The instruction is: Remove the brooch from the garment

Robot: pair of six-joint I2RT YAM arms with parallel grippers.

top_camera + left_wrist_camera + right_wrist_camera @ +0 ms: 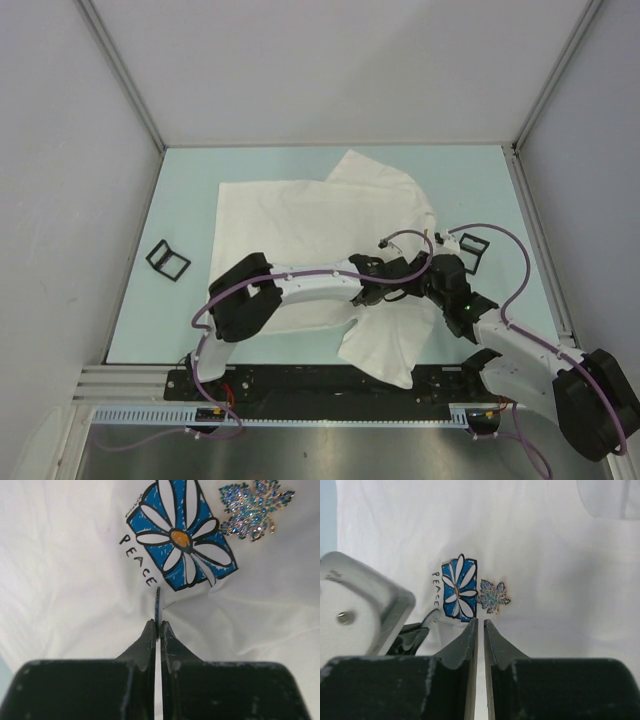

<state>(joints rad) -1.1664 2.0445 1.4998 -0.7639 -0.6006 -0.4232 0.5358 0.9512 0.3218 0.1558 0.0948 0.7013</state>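
- Left wrist view: the left gripper (158, 628) is hanging low over the shirt (60, 570) with its jaws pressed together. A thin dark sliver (157, 605) is sticking out from between the tips, and I cannot tell what it is.
- The tips are sitting just short of the flower print (180, 535). To me that looks like bracing the cloth near the pin so that it does not lift with it.
- The brooch (255, 507), a glittery blue leaf, is sitting on the chest just beside the print's corner, apart from these tips.
- Right wrist view: the right gripper (481, 626) is pointing almost straight at the brooch. Its jaws are nearly together, leaving only a slit, and they are holding nothing.
- The brooch is lying just ahead of these tips and a little to their right, and nothing is touching it. I reckon the jaws will need to spread before they can take it.
- The left gripper is showing at the lower left of this view, so the two are working close together.
- Top view: the shirt is lying spread from the middle of the worktop (190, 190) toward the far edge, with one part draping over the near edge.
- Both arms are meeting over the shirt, right of centre and nearer the near edge, and they are hiding the brooch.
- One black frame (167, 260) is lying by the left edge and another (472, 250) by the right edge, both off the shirt.
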